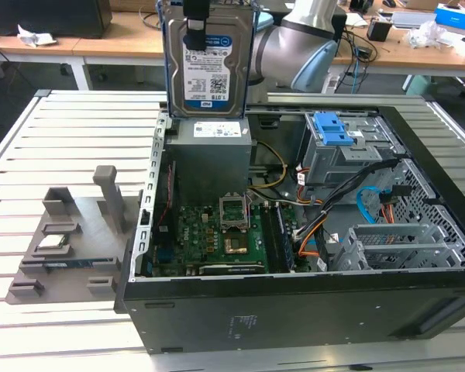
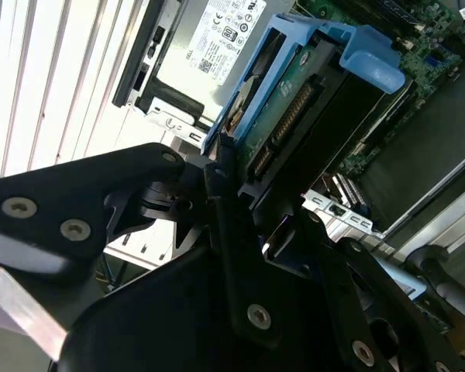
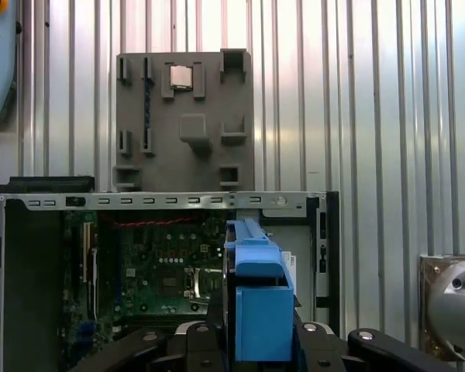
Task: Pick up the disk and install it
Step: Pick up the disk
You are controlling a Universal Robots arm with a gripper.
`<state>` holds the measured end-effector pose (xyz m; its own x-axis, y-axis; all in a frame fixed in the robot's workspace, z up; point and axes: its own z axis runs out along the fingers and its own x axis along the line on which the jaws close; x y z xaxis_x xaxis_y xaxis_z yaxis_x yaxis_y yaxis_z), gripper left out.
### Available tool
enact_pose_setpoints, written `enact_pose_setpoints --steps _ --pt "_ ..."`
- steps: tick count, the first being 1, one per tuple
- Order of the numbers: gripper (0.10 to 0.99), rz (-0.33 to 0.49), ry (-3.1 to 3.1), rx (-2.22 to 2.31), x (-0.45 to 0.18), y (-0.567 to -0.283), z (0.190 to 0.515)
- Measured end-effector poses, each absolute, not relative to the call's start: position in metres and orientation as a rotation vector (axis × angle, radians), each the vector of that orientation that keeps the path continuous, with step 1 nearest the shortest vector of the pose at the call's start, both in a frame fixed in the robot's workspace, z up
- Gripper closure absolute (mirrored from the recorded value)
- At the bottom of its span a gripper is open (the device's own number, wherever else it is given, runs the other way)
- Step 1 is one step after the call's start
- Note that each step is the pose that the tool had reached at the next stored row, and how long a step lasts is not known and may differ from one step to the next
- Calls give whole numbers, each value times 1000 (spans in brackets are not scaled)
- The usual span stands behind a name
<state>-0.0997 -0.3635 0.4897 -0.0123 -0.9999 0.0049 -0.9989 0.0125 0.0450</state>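
Observation:
The disk (image 1: 209,70) hangs upright in the air above the back edge of the open computer case (image 1: 294,302), its blue-and-white label facing the exterior camera and a blue carrier frame around its edges. My gripper (image 1: 195,27) is shut on the disk's upper part, with one black finger lying over the label. In the second wrist view the black fingers (image 2: 221,167) clamp the disk (image 2: 294,101) at its connector end. The first wrist view looks down the carrier's blue edge (image 3: 260,302) between the finger bases, with the case interior beneath.
Inside the case are the motherboard (image 1: 217,232), a grey power supply (image 1: 211,151) right under the disk, and a drive cage with a blue latch plate (image 1: 333,132). A grey fixture (image 1: 70,240) holding a small silver chip (image 1: 51,242) lies on the slatted table at the exterior view's left.

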Motion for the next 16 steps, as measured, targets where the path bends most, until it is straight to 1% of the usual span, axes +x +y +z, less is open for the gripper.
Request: enact_pose_setpoints --steps 16 --pt "725 -44 -2210 2183 -42 -364 490"
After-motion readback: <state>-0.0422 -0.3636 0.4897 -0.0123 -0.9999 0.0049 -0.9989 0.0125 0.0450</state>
